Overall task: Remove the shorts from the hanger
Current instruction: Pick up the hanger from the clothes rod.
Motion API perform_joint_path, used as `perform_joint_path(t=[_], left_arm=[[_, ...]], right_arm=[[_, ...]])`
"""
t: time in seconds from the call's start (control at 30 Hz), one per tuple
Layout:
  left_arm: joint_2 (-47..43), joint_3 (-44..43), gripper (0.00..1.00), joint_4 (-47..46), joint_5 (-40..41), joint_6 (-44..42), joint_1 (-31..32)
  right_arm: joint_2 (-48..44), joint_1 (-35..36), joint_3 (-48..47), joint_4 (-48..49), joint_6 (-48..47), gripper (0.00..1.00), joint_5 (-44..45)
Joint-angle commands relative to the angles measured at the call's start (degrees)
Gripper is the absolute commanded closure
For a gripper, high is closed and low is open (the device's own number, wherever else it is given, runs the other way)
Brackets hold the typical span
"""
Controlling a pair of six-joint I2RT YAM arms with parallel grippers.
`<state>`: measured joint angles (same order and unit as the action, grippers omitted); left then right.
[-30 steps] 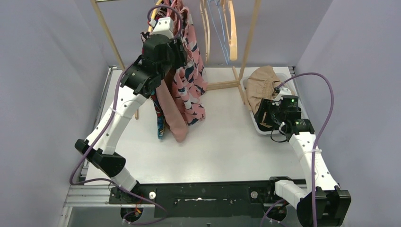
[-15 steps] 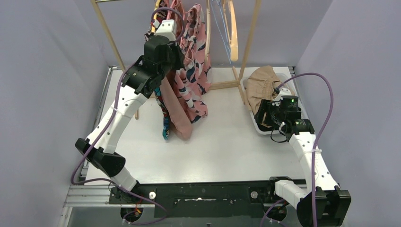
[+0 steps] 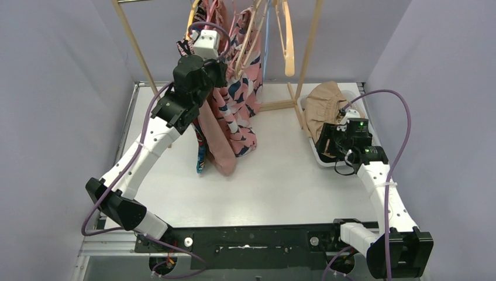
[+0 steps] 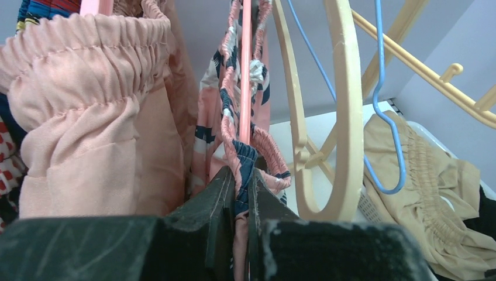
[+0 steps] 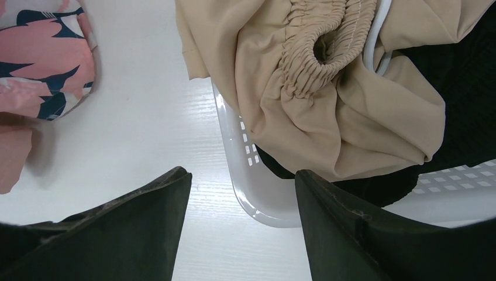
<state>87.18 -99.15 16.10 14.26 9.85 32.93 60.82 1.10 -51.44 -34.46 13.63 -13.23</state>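
Note:
Pink floral-print shorts (image 3: 240, 99) hang from a pink hanger (image 4: 245, 70) on the wooden rack. My left gripper (image 4: 241, 181) is shut on their elastic waistband (image 4: 245, 158); from above it sits high at the rack (image 3: 219, 58). Plain dusty pink shorts (image 4: 93, 117) hang just left of it, also seen from above (image 3: 213, 140). Comic-print shorts (image 3: 200, 153) peek out behind them. Beige shorts (image 5: 327, 88) and black shorts (image 5: 462, 99) lie in a white basket (image 5: 257, 193). My right gripper (image 5: 243, 187) is open over the basket's near corner.
A cream wooden hanger (image 4: 345, 111) and a blue wire hanger (image 4: 380, 93) hang empty right of my left gripper. The rack's wooden posts (image 3: 309, 47) and foot bar (image 3: 275, 105) stand on the white table (image 3: 275, 181). Grey walls enclose both sides.
My left gripper has turned a little and closed on the floral shorts' waistband; the hangers have swung and tilted. The right arm has not moved.

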Motion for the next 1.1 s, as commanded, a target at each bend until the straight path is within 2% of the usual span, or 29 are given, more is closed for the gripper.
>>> perform_joint_path(t=[0.0, 0.23, 0.63, 0.77, 1.07], left_arm=[[-3.5, 1.4, 1.0, -13.4, 3.2, -4.2, 1.0], [-5.9, 5.6, 1.0, -21.2, 7.8, -9.7, 4.6], [-10.9, 13.0, 1.0, -31.2, 9.0, -10.2, 5.7], [-11.1, 11.8, 1.0, -25.5, 6.9, -9.0, 5.7], [-19.0, 20.1, 1.0, -14.9, 5.7, -3.6, 6.0]], right_arm=[[-0.1, -0.5, -2.6, 1.2, -0.9, 0.33, 1.4], [0.3, -0.5, -2.9, 1.4, -0.6, 0.33, 1.1], [0.2, -0.6, -3.1, 1.2, -0.1, 0.33, 0.9], [0.1, -0.5, -3.3, 1.2, -0.2, 0.33, 0.7], [-0.8, -0.6, -2.9, 0.9, -0.2, 0.32, 0.9]])
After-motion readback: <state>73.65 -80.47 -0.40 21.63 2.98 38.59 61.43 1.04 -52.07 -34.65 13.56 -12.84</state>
